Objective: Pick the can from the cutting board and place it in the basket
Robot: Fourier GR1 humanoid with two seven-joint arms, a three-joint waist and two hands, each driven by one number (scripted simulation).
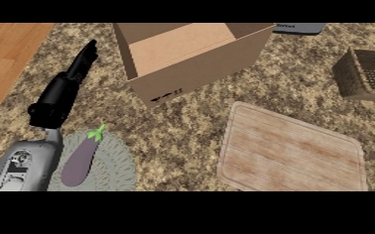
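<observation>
By my left hand [64, 91], which is matt black, the counter [183, 124] looks like rough speckled stone. Beyond my fingertips stands a plain matt cardboard box [192, 59]. Off to the right lies a pale, grainy wooden cutting board [293, 151]; further right, a dark woven basket [357, 74]. Below my wrist, a smooth purple eggplant [81, 159].

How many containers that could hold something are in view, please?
2: an open cardboard box at the top centre of the counter, and a basket at the right edge, partly cut off. More may lie out of frame.
</observation>
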